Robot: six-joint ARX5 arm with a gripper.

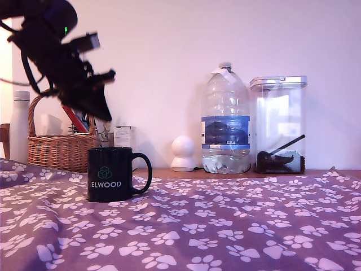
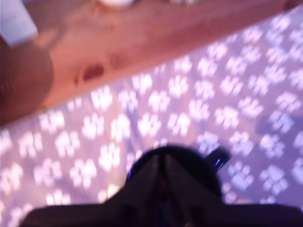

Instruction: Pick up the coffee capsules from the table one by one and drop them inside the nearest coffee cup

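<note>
Fingers (image 2: 163,175) pressed together, it seems, in the blurred wrist view, nothing visible between them. The gripper (image 1: 98,104) hangs in the air above the black mug (image 1: 113,174), tilted downward. In the wrist view the mug (image 2: 177,163) sits right beneath the tips. The mug stands upright on the paw-print counter (image 1: 225,226), towards its back edge, handle to the exterior view's right. Capsule: can't spot it. Behind: wicker basket (image 1: 59,148), water bottle (image 1: 225,121).
</note>
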